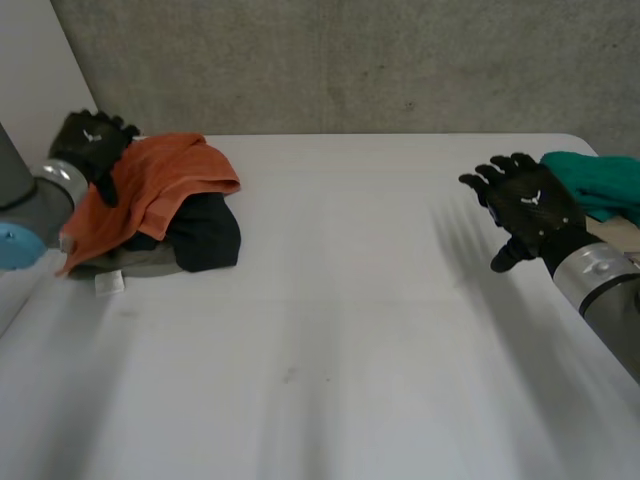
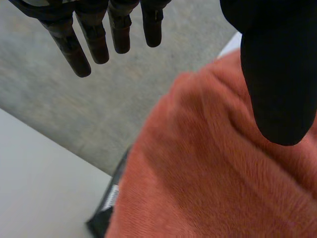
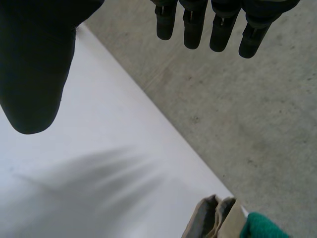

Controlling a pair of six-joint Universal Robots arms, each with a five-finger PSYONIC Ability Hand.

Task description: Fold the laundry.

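A pile of laundry lies at the far left of the white table (image 1: 330, 330): an orange towel (image 1: 160, 185) on top, a black garment (image 1: 208, 235) and a grey one (image 1: 130, 262) under it. My left hand (image 1: 92, 142) hovers open over the pile's far left edge; in its wrist view the orange towel (image 2: 213, 168) lies under the thumb (image 2: 280, 69) and straight fingers (image 2: 94, 37), untouched. My right hand (image 1: 525, 205) is open above the table's right side, fingers (image 3: 213, 25) spread, holding nothing.
A green cloth (image 1: 595, 180) lies at the far right edge, beside my right hand, with a beige cloth (image 3: 213, 220) next to it. A grey concrete wall (image 1: 350, 60) rises behind the table. A white tag (image 1: 109, 285) sticks out of the pile.
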